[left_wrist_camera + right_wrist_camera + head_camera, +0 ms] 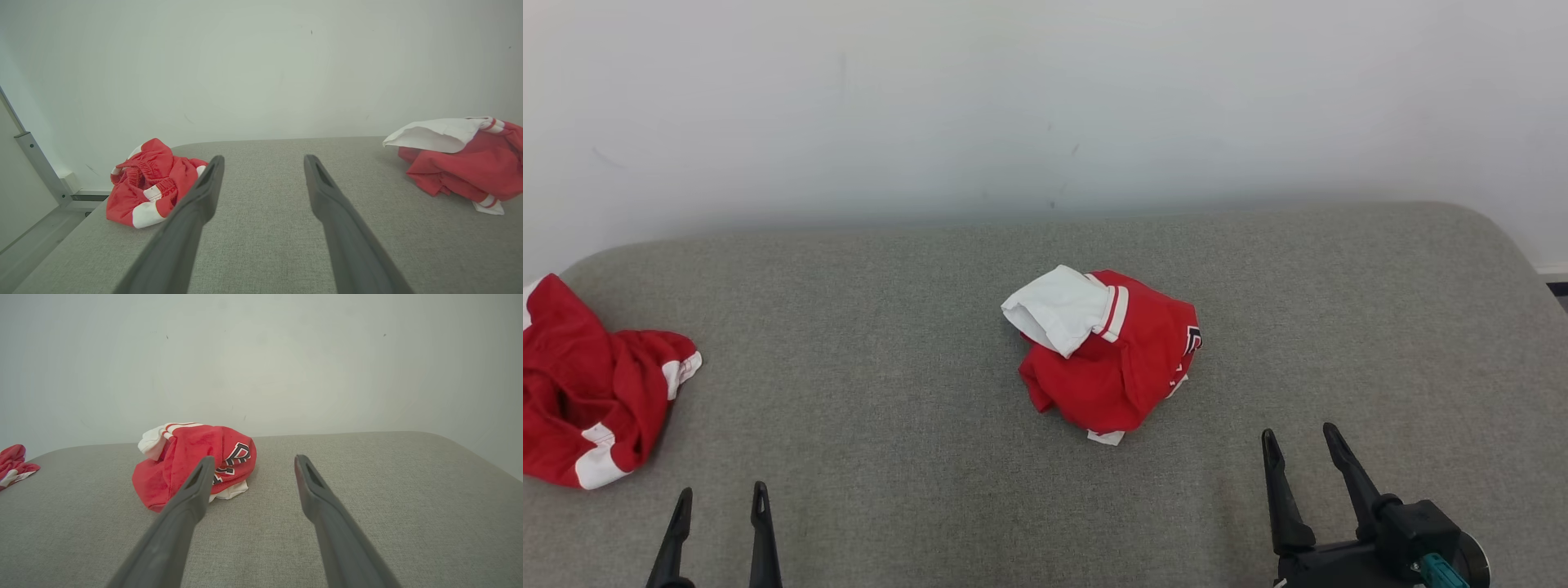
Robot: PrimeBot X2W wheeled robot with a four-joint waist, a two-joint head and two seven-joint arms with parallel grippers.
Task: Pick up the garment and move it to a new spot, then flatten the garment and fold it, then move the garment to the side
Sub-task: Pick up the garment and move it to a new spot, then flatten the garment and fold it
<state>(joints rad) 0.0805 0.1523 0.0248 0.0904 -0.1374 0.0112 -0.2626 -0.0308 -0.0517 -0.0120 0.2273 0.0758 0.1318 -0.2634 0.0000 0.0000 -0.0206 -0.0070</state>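
Note:
A crumpled red and white garment [1111,351] lies in a heap at the middle of the grey cushioned surface [915,327], a white sleeve folded over its top. The left wrist view has the garment [461,159] at the right; the right wrist view has the garment [192,463] just left of centre with dark lettering showing. My left gripper [721,500] stands open at the lower left, far from the heap. At the lower right my right gripper [1298,437] is open, a short way in front and right of the heap. Nothing sits between either pair of fingers.
A second red and white garment [592,384] lies bunched at the surface's left edge, also in the left wrist view [151,183]. A pale wall [1045,98] rises right behind the surface. Bare grey fabric stretches to the right of the middle heap.

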